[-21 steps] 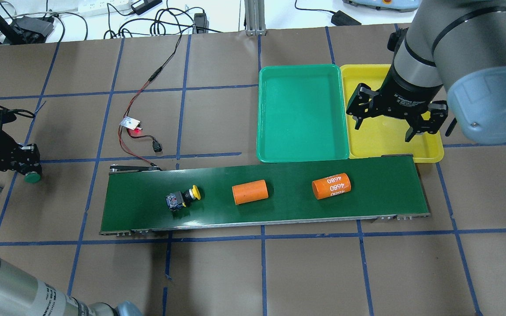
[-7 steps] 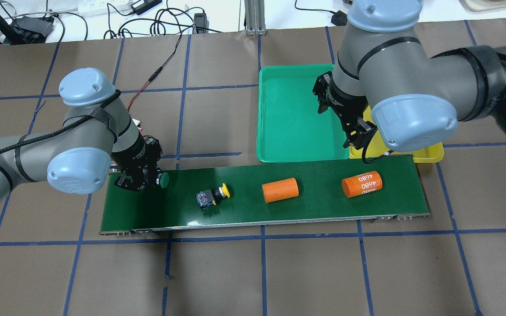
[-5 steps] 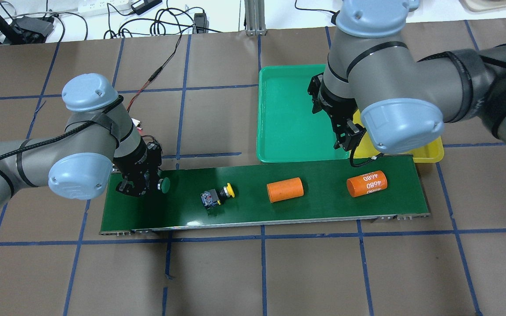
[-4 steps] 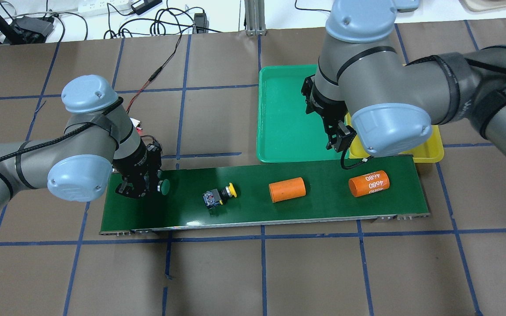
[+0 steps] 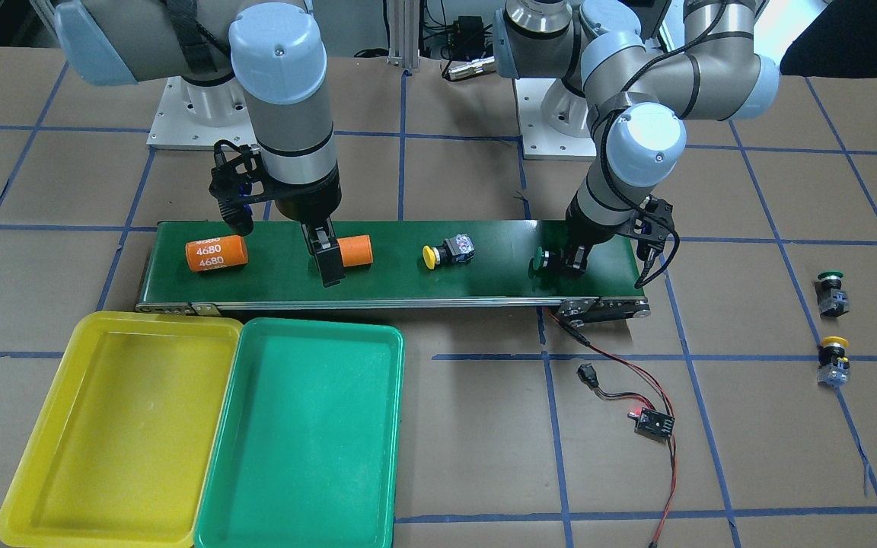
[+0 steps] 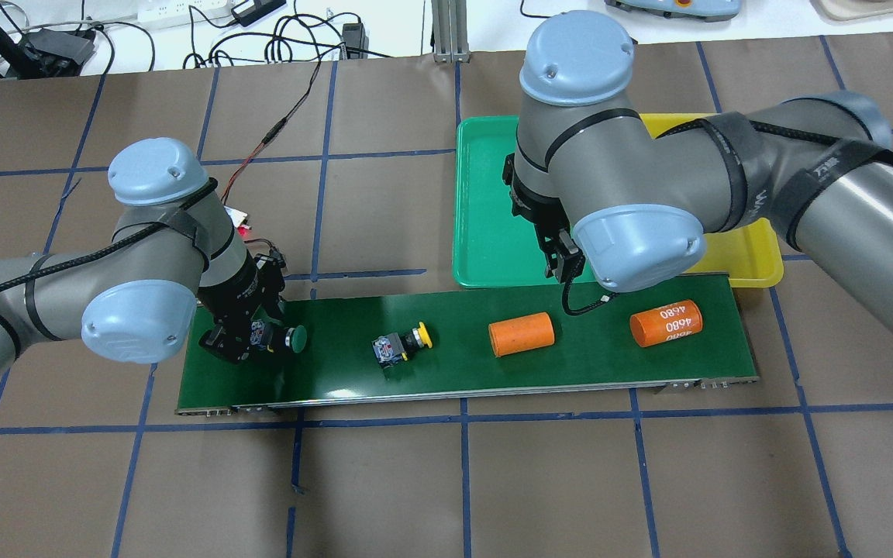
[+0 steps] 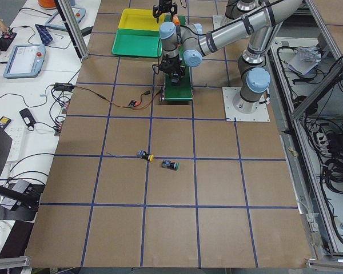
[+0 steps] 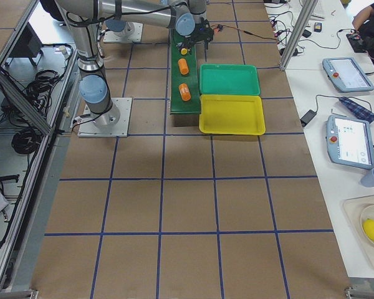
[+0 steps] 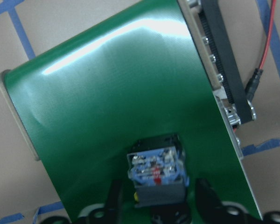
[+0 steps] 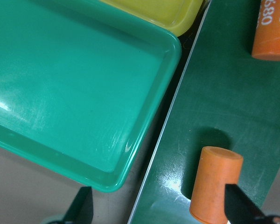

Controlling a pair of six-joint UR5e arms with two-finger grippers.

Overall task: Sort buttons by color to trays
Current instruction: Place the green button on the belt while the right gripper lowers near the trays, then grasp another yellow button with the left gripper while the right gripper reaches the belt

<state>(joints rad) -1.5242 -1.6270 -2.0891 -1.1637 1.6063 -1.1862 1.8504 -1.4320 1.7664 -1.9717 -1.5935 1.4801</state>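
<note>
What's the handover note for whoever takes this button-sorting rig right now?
Left end effector: open, straddling the green button at one end of the belt.
Right end effector: open, empty, over the belt edge beside the plain orange cylinder.
The yellow button lies mid-belt; spare green button and spare yellow button sit on the table, robot's left.
Done: green button moved from table to belt; yellow tray and green tray empty.
To do: all four buttons.

Left arm (image 6: 20, 291) and right arm (image 6: 842, 194) look alike to me: grey tubes, pale-blue joint caps (image 6: 632, 248), black strapped cables (image 6: 74, 258).

L gripper (image 5: 565, 263) at green btn (image 5: 539, 261), yellow btn (image 5: 448, 253) (sideways)
</note>
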